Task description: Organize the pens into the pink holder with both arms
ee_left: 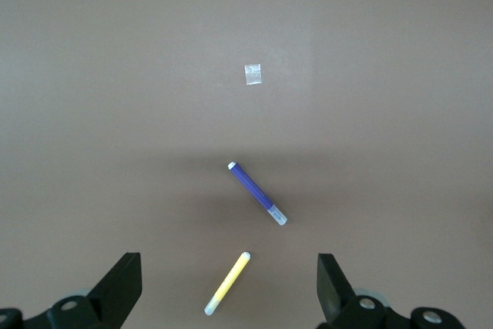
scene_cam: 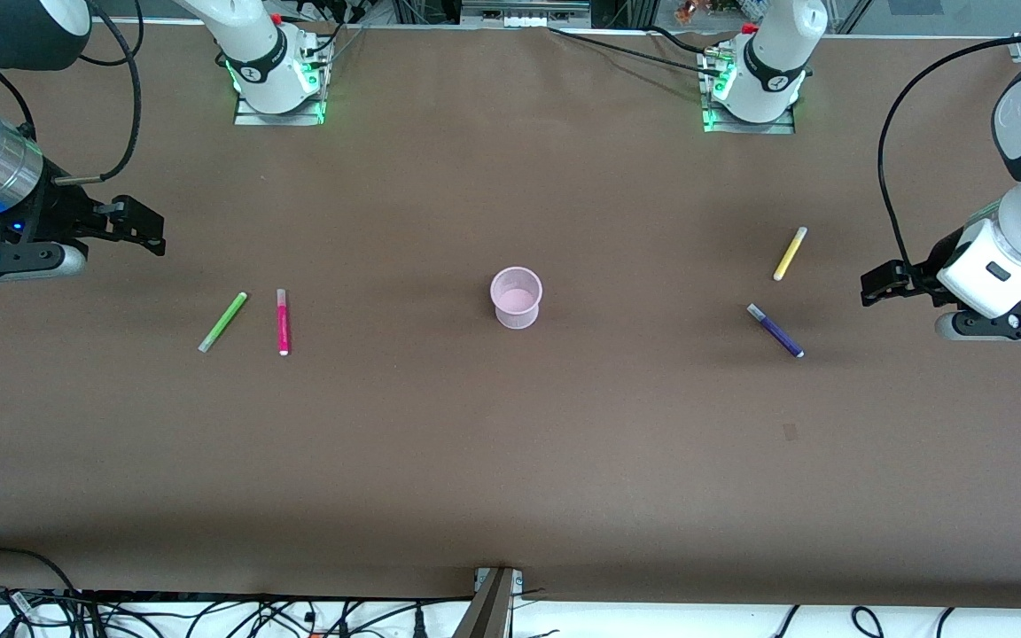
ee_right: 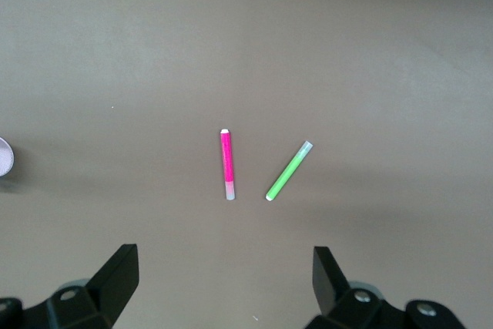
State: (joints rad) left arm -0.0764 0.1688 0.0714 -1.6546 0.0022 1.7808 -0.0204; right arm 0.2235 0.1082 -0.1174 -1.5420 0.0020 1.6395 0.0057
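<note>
We find the task not yet begun: all four pens lie flat on the brown table [scene_cam: 510, 461] and the pink holder [scene_cam: 517, 298] stands upright and empty at the centre of the front view.

In the left half of the front view, toward the right arm's end of the table, the green pen [scene_cam: 223, 322] and the pink pen [scene_cam: 283, 322] lie near each other without touching. In the right half of that view, toward the left arm's end, lie the yellow pen [scene_cam: 790, 253] and, lower in the frame, the purple pen [scene_cam: 775, 330], also apart.

The right gripper [scene_cam: 143, 232] hangs at the left edge of the front view, above and clear of its two pens, fingers spread wide and holding nothing. The left gripper [scene_cam: 883, 285] hangs at the right edge of the same view, likewise spread and empty. Both wrist views confirm the gaps between the fingers, with each pair of pens on the table below.

In our judgement the step in hand is the first approach. Each gripper must next move over one pen on its own side, turn its fingers across the barrel, and descend to close on it. Low, slim barrels leave little margin against the table.

A small pale patch [ee_left: 253, 74] on the table plays no part.
</note>
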